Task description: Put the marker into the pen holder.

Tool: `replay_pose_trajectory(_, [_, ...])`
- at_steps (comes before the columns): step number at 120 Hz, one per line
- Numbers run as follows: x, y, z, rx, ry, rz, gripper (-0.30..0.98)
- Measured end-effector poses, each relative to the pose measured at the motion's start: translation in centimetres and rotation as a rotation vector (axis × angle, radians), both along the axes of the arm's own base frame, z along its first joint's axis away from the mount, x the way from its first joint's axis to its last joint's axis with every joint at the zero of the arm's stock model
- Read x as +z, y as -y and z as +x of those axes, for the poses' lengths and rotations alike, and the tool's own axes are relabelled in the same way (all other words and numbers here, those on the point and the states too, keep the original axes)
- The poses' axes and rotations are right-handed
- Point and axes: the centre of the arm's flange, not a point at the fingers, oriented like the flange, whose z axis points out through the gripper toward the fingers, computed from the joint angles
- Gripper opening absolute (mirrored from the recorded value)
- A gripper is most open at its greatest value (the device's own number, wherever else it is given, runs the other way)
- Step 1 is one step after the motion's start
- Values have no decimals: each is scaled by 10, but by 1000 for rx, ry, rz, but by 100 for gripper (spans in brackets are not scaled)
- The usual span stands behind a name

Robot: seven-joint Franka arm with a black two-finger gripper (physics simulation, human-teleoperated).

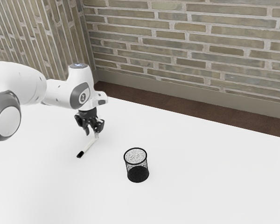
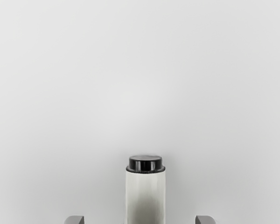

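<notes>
My gripper (image 1: 92,133) is low over the table in the exterior view, its fingers apart at the far end of the marker (image 1: 87,146). That white marker lies flat on the table, its black tip toward the camera. The wrist view has the black-ended marker (image 2: 145,198) between the two fingertips of my gripper (image 2: 140,220), with a gap on each side. Further to the exterior view's right and nearer the camera stands the black mesh pen holder (image 1: 138,174), upright.
The white table (image 1: 200,177) spreads around these things. Behind its far edge are a brown floor (image 1: 177,112) and a brick wall (image 1: 191,51).
</notes>
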Motion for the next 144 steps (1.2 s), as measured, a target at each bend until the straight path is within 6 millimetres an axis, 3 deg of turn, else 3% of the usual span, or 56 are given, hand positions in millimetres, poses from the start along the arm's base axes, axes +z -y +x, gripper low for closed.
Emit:
replay_pose_trajectory(40, [-22,0,4,51,-14,0,22])
replay_pose_trajectory(68, [-26,8,5,68,-14,-14,0])
replay_pose_trajectory(77, [-19,9,6,74,-3,-14,-3])
replay_pose_trajectory(84, [12,15,9,67,41,-14,-5])
replay_pose_trajectory(92, [66,43,6,32,105,-19,-7])
replay_pose_trajectory(103, [147,107,-17,-60,198,-41,-8])
replay_pose_trajectory(112, [187,154,-32,-132,249,-60,-9])
replay_pose_trajectory(126, [207,205,-52,-209,269,-81,-10])
replay_pose_trajectory(144, [191,243,-53,-250,256,-97,-10])
